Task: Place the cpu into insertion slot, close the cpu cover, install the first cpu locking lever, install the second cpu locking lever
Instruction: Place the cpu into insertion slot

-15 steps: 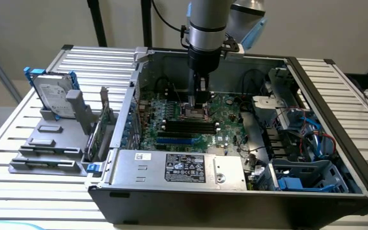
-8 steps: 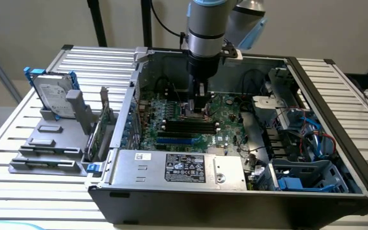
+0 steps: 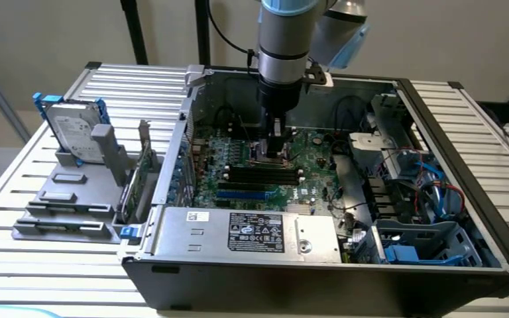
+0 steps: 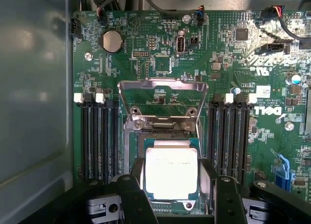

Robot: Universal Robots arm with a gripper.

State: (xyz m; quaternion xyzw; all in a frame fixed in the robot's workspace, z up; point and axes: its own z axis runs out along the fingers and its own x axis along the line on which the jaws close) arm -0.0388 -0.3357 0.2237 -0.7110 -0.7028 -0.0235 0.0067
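Observation:
The cpu [image 4: 171,173], a pale silvery square chip, lies level between my two dark fingers [image 4: 133,185], whose pads press against its two sides. My gripper [image 4: 171,171] is shut on it. Just beneath and beyond the chip is the insertion slot [image 4: 163,135], with a dark centre and a metal rim on the green board. The cpu cover [image 4: 163,84] stands swung up and open behind the slot. Whether the chip rests fully in the slot cannot be told. In the exterior view my gripper [image 3: 272,156] reaches straight down into the open computer case, hiding the slot.
Long black memory slots [image 4: 97,136] [image 4: 228,136] flank the socket on both sides. A grey case wall [image 4: 34,112] runs close by. The labelled power-supply box [image 3: 254,232] sits at the case front, and cables and a drive cage [image 3: 413,192] lie on the exterior view's right. A hard drive [image 3: 73,129] stands outside.

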